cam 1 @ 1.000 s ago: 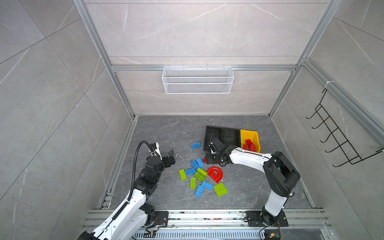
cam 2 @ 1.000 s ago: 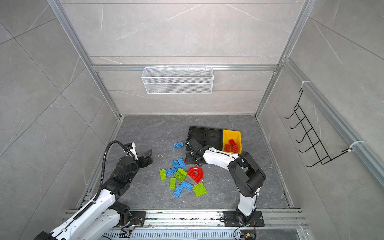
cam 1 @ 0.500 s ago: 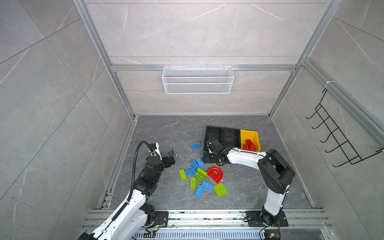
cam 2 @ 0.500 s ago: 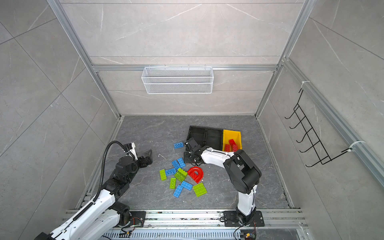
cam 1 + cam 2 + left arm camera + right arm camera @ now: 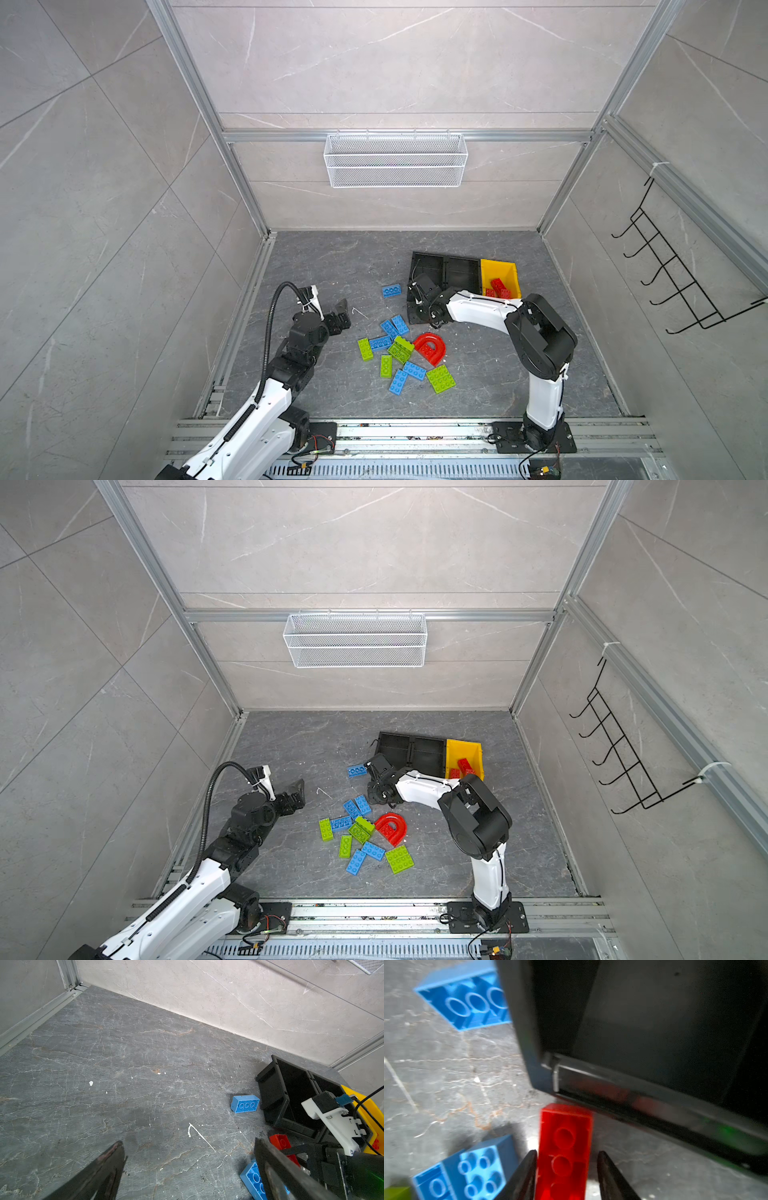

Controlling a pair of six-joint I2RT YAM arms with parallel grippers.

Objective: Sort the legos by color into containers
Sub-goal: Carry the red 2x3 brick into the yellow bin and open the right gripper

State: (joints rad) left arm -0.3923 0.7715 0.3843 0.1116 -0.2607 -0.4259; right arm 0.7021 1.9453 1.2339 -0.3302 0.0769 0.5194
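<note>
Blue and green legos [image 5: 401, 349] and a red arch [image 5: 432, 347] lie scattered mid-floor, and one blue brick [image 5: 390, 290] lies apart beside the black containers [image 5: 446, 270]. A yellow bin [image 5: 498, 268] holds red bricks [image 5: 496, 286]. My right gripper [image 5: 566, 1153] is low at the black container's [image 5: 654, 1022] front corner, astride a red brick [image 5: 564, 1136]. One finger touches the brick and the other stands a little off it. In both top views that brick is hidden under the right gripper [image 5: 417, 311]. My left gripper [image 5: 189, 1142] hangs open over bare floor, left of the pile.
A white wire basket [image 5: 395, 160] hangs on the back wall and a black hook rack [image 5: 673, 274] on the right wall. Metal rails [image 5: 415, 432] run along the front edge. Walls close in the floor on three sides.
The right gripper's jaws have narrowed around the red brick and its arm has shifted slightly left. The left arm has not moved.
</note>
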